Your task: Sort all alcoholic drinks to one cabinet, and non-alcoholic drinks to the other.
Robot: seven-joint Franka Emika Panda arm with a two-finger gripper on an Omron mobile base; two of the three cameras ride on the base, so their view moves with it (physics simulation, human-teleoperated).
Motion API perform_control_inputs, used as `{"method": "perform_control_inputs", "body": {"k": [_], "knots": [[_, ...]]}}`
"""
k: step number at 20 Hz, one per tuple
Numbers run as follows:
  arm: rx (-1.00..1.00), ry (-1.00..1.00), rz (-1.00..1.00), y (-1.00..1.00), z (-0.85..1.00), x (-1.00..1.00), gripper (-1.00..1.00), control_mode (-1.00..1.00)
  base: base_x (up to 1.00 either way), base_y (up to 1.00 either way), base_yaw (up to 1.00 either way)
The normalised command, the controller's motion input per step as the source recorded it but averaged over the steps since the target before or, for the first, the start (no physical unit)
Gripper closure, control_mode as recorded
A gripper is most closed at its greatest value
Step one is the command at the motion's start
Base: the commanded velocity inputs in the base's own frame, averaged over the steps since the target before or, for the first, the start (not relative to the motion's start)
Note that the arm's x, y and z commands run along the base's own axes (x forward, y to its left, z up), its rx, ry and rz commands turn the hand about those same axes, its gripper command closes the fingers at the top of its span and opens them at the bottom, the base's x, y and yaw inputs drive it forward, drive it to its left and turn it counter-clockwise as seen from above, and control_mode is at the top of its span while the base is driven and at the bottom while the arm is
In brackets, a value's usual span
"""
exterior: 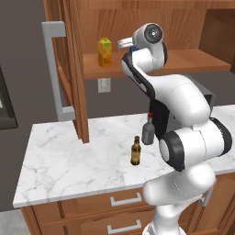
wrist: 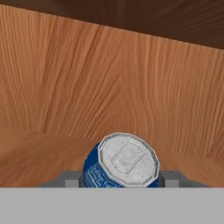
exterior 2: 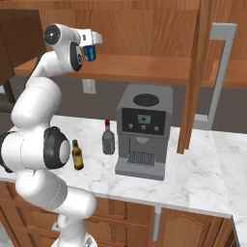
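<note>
Gripper (exterior 2: 91, 50) is up at the open upper cabinet, jaws clamped on the blue soda can (wrist: 121, 162). In the hand view the can sits between the two fingertips, its silver top toward the camera, wood-grain cabinet back panel behind it. Can looks to be just above the cabinet shelf (exterior 2: 144, 67); can't tell if it touches the shelf.

Right base view: can (exterior 2: 90, 52) is at the gripper end, 12 o'clock from the arm's shoulder, over the left part of the shelf.

Left base view: juice carton (exterior: 104, 52), yellow-orange with a green top, stands upright on the same shelf at 9 o'clock from the hand, near it but apart.

On the marble desk (exterior: 59, 160):
- brown beer bottle (exterior: 135, 151), yellow label, upright, toward the front edge
- grey bottle with red cap (exterior: 148, 131), upright, at 1 o'clock from the beer bottle, near it, not touching
- right base view: beer bottle (exterior 2: 77, 155) is at 8 o'clock from the grey bottle (exterior 2: 108, 139)
- coffee machine (exterior 2: 143, 129) is just beside the grey bottle at 3 o'clock

Cabinet doors (exterior: 73, 69) stand open on either side, each with a grey bar handle (exterior 2: 219, 72). Drawers (exterior: 125, 200) below the desk are closed.
</note>
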Motion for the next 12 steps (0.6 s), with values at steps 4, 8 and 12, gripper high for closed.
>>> {"method": "perform_control_inputs", "body": {"k": [4,8,12], "knots": [[0.0,0.0,0.0,0.0,-0.01,0.49,1.0,-1.0,0.0,0.0,0.0],[0.0,0.0,0.0,0.0,-0.06,0.45,1.0,-1.0,0.0,0.0,0.0],[0.0,0.02,0.0,0.0,-0.16,0.33,1.0,-1.0,0.0,0.0,0.0]]}}
